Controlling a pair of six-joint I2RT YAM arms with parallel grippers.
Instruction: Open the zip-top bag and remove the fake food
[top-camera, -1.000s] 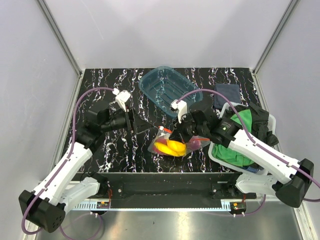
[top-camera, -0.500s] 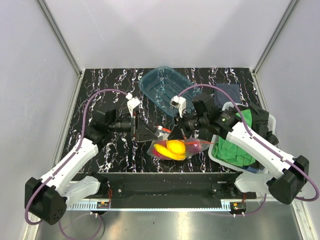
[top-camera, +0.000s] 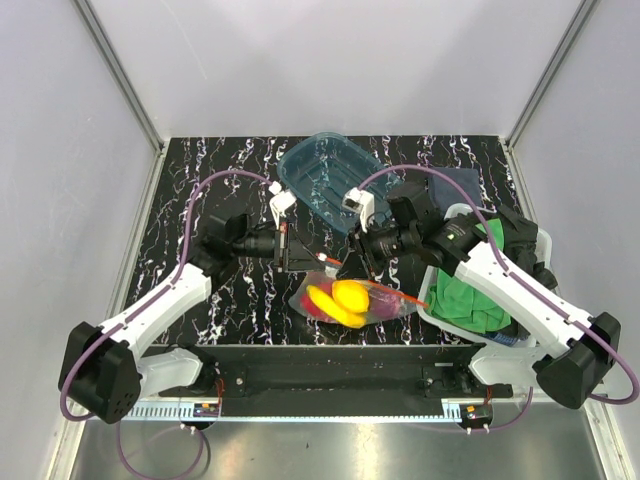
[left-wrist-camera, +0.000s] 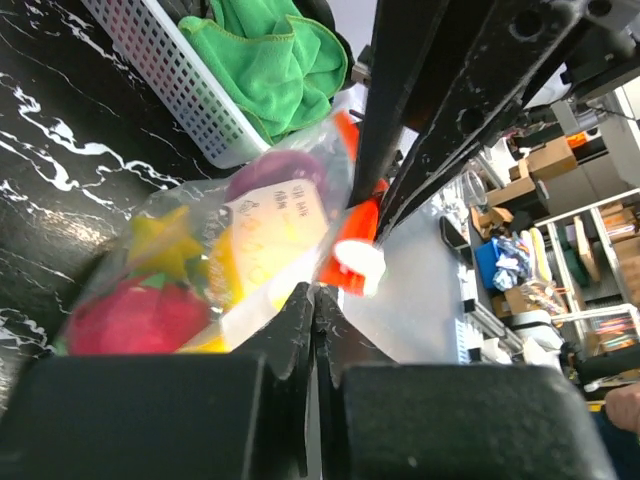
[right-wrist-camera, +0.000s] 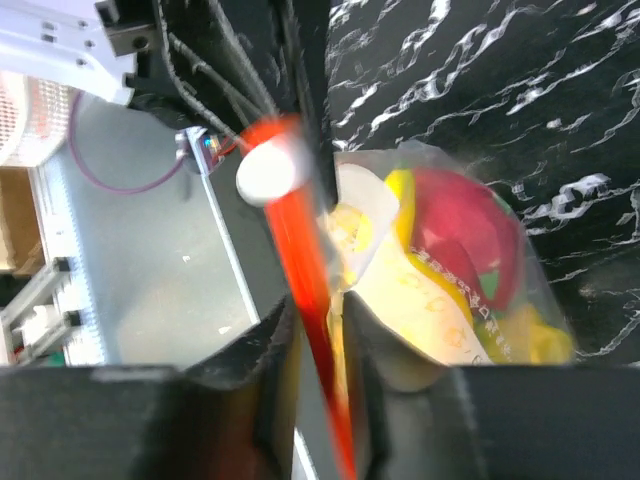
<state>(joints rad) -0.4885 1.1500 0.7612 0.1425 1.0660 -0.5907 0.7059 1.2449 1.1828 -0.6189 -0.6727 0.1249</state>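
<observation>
The zip-top bag (top-camera: 352, 300) is held up near the table's front edge, clear, with its red-orange zip strip (top-camera: 405, 297) trailing to the right. Inside it sits the fake food: yellow pieces (top-camera: 340, 300) and a red fruit with green (right-wrist-camera: 460, 225) (left-wrist-camera: 130, 315). My left gripper (top-camera: 300, 263) (left-wrist-camera: 313, 295) comes in from the left, shut on the bag's clear edge beside the red slider (left-wrist-camera: 355, 265). My right gripper (top-camera: 352, 265) (right-wrist-camera: 320, 320) stands just above the bag. Its jaws are apart and the blurred zip strip (right-wrist-camera: 305, 260) runs loosely through the gap.
A teal clear tray (top-camera: 340, 170) stands behind the grippers. At the right is a white basket (top-camera: 435, 310) (left-wrist-camera: 170, 80) with green cloth (top-camera: 465, 300) and dark cloth in it. A dark blue cloth (top-camera: 455, 185) lies at the back right. The table's front edge is right below the bag.
My left gripper has moved right to the bag and shut on its edge. My right gripper's jaws have parted, and the zip strip has swung out to the right.
</observation>
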